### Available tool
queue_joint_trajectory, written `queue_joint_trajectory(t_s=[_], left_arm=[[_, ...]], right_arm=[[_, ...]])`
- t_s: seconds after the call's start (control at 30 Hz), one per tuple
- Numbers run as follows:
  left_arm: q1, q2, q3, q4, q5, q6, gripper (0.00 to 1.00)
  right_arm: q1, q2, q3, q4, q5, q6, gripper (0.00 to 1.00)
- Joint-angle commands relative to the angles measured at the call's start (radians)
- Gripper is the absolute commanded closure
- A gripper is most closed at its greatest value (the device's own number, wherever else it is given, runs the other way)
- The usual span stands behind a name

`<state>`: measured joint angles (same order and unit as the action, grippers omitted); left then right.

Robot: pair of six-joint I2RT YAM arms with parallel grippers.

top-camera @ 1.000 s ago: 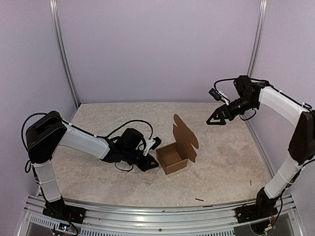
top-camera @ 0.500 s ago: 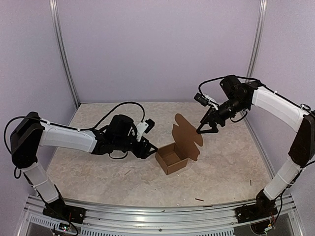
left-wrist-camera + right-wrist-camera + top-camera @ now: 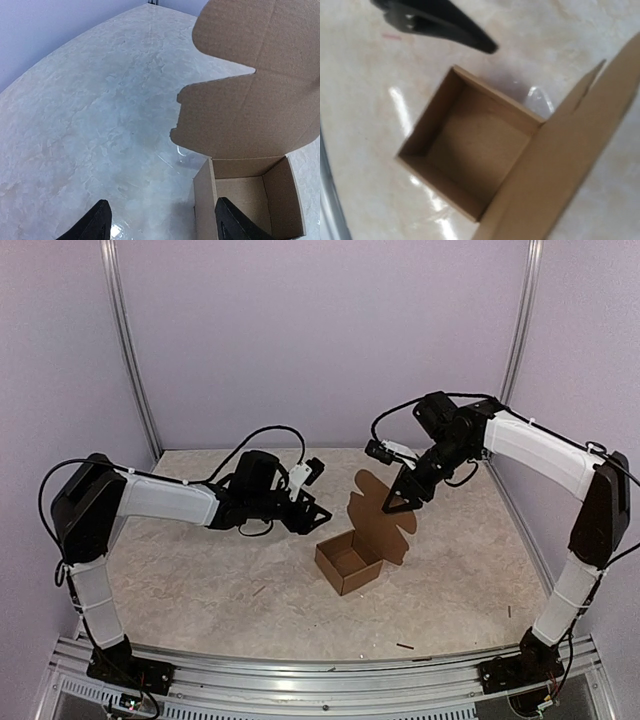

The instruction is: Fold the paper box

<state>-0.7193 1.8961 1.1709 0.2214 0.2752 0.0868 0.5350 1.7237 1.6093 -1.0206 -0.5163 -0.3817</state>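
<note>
The paper box (image 3: pixel 349 562) stands open-topped mid-table, brown cardboard, its lid (image 3: pixel 381 516) with rounded flaps upright at the back. My left gripper (image 3: pixel 311 515) hovers just left of and behind it, open and empty. In the left wrist view my left gripper (image 3: pixel 162 226) has its dark fingertips (image 3: pixel 98 221) spread wide, the box wall (image 3: pixel 204 200) near the right one. My right gripper (image 3: pixel 397 500) hangs over the lid's top edge with its fingers apart and nothing seen in them. The right wrist view looks down into the box (image 3: pixel 475 150); its own fingers are out of frame.
Small dark scraps (image 3: pixel 405 646) lie near the table's front edge, another at the right (image 3: pixel 508 611). Lilac walls and metal posts enclose the table on three sides. A finger (image 3: pixel 440 22) of the left gripper shows at the top of the right wrist view.
My left gripper has opened, let go of the box's left side and drawn back and up. My right arm has swung left, down to the lid's top.
</note>
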Motion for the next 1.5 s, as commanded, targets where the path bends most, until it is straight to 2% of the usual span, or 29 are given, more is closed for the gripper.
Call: queue_joint_trajectory(t_s=[0.0,0.33,0.47,0.57,0.73,0.87,1.13,1.3,1.47], left_arm=[[-0.007,-0.081,-0.073,0.032,0.005,-0.007,0.31],[-0.017,-0.291,-0.214,0.054,-0.072,-0.08,0.31],[-0.008,-0.403,-0.257,0.028,-0.063,-0.104,0.26],[-0.013,-0.45,-0.276,0.043,-0.038,-0.119,0.15],[-0.015,-0.446,-0.217,-0.028,-0.01,-0.11,0.13],[-0.025,-0.413,-0.181,-0.042,0.074,-0.059,0.19],[-0.063,-0.335,-0.085,-0.09,0.08,0.008,0.32],[-0.091,-0.284,-0.021,-0.148,0.048,0.027,0.5],[-0.11,-0.261,0.005,-0.176,0.012,-0.001,0.8]], right_arm=[[0.017,0.047,0.058,-0.022,0.036,0.004,0.64],[0.049,0.131,0.195,-0.069,0.028,-0.053,1.0],[0.049,0.139,0.244,-0.115,-0.015,-0.131,1.0],[0.049,0.136,0.247,-0.148,-0.061,-0.237,1.0],[0.055,0.129,0.245,-0.18,-0.099,-0.328,1.0],[0.06,0.123,0.239,-0.165,-0.109,-0.324,1.0],[0.08,0.117,0.216,-0.142,-0.123,-0.31,1.0],[0.08,0.116,0.209,-0.121,-0.108,-0.282,1.0],[0.08,0.117,0.205,-0.086,-0.082,-0.228,1.0]])
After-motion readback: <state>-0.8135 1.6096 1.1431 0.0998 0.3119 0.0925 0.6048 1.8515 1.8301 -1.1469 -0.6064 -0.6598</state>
